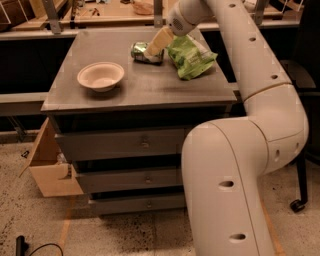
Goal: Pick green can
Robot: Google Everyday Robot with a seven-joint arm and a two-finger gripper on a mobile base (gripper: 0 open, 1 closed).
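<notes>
The green can [139, 52] lies on its side at the back of the grey cabinet top [145, 87], left of a crinkled light-green snack bag [192, 56]. My gripper [153, 48] reaches down from the upper right. Its tan tip rests over the can's right end and hides that part of it. My white arm [260, 85] curves down the right side of the view.
A beige bowl [101, 76] sits on the left of the cabinet top. The cabinet has several drawers [145, 145] below. An open cardboard box [50, 170] stands on the floor at the left. A wooden bench [112, 10] runs behind.
</notes>
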